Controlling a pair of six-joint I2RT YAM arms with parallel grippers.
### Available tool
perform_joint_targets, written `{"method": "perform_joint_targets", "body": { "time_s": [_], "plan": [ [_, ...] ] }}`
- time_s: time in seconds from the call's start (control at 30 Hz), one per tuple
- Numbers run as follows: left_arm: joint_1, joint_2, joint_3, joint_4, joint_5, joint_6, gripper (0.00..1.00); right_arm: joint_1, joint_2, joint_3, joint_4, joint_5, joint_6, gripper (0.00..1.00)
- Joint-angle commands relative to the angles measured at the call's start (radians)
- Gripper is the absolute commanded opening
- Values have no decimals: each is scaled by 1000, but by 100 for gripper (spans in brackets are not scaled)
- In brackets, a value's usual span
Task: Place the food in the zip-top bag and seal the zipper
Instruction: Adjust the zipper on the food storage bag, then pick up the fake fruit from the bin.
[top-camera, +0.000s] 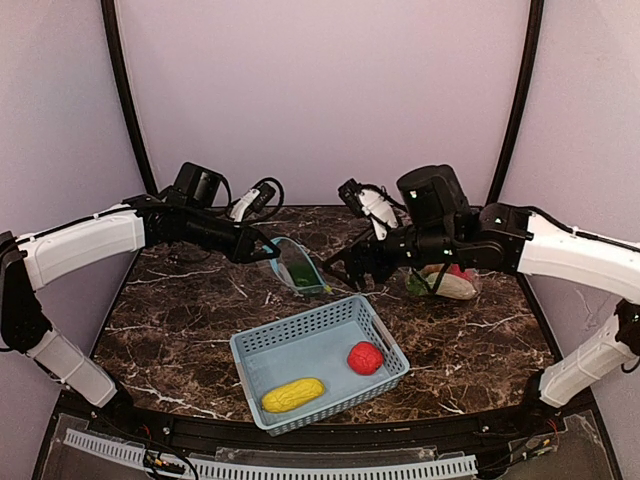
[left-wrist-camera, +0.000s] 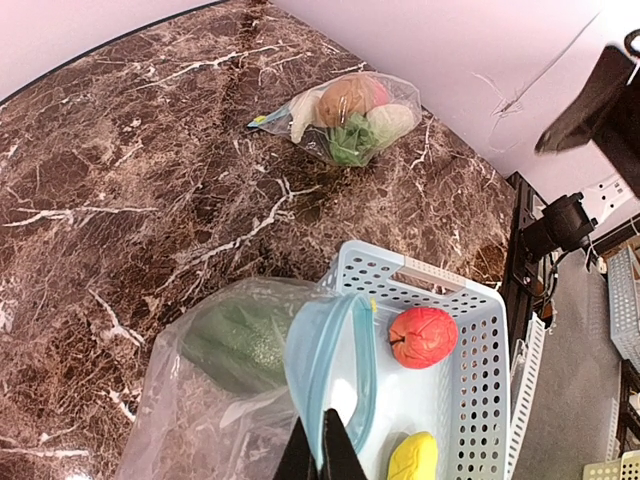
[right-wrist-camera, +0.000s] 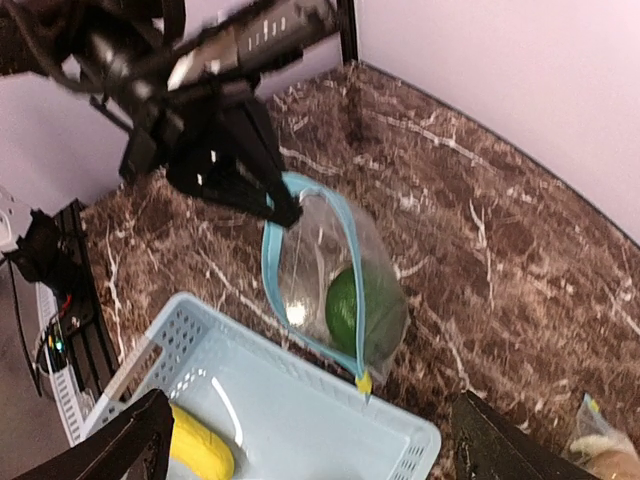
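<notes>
Pinching clenched, left hand (top-camera: 262, 250) is holding zip-top bag (right-wrist-camera: 300, 255) by its rim, mouth open | dark green fruit (right-wrist-camera: 345, 305) is lying inside | right hand (top-camera: 355, 275) is hovering released, empty, right of bag | red apple (top-camera: 365, 357), yellow corn (top-camera: 293, 395) are waiting in near basket (top-camera: 295, 322) | judging best: gripping apple centrally, releasing past zipper

The mouth of the zip-top bag (top-camera: 298, 268) gapes unobstructed. The blue basket (top-camera: 300, 328) crowds its near edge, the left gripper (top-camera: 264, 250) its rim.
</notes>
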Motion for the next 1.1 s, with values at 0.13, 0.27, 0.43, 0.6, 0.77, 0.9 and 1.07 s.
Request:
{"method": "perform_joint_targets", "body": {
  "time_s": [0.13, 0.27, 0.43, 0.6, 0.77, 0.9, 1.07],
  "plan": [
    [-1, -13, -19, 31, 41, -18, 1, 114, -3, -163, -269, 24, 176, 87],
    [-1, -10, -19, 31, 44, -20, 1, 150, 19, -215, -280, 14, 245, 82],
    [0, -12, -19, 32, 41, -22, 1, 161, 76, -228, -322, 63, 279, 79],
    [-1, -15, -21, 33, 40, -24, 1, 162, 150, -204, -350, 124, 270, 78],
    [0, -8, -19, 29, 38, -24, 1, 163, 226, -174, -371, 170, 256, 75],
    [1, -5, -20, 30, 26, -22, 1, 164, 267, -160, -374, 185, 245, 72],
    [12, 5, -32, 45, 6, -30, 1, 163, 306, -154, -365, 198, 237, 68]
  ]
}}
